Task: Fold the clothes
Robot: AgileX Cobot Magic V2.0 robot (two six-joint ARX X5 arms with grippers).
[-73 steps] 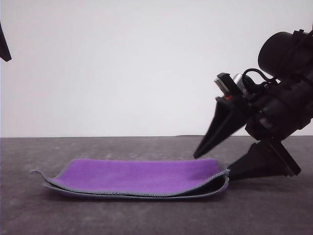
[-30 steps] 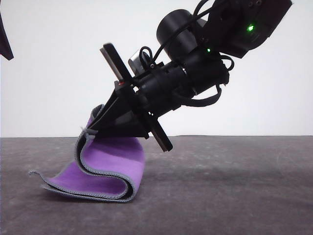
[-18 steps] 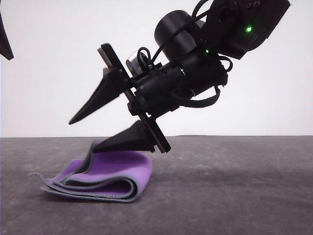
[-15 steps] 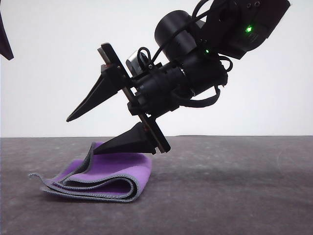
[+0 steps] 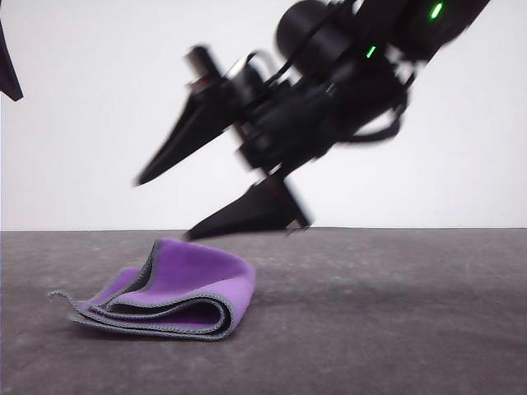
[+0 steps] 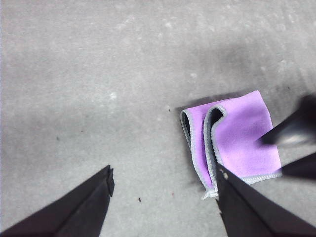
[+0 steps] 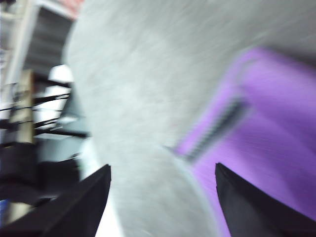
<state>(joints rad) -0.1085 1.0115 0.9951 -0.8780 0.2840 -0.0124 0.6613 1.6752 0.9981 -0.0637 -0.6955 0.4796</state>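
Grey table [image 5: 395,329] bare apart from cloth. Right gripper [image 5: 177,202] above table, tilted down, blurred; jaws spread wide, holding nothing. Folded purple cloth [image 5: 177,292] lies on table just below its lower finger, apparently clear of it, grey stitched edges stacked in layers. Left gripper [image 6: 163,197] high over table, fingers wide apart, empty; cloth [image 6: 232,136] beside one finger.

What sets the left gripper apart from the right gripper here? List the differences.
The right gripper hangs above the folded cloth in the front view, blurred by motion; the left gripper looks down on the cloth from off to its side, sharp in its own wrist view. Both have their black fingers spread wide and hold nothing.
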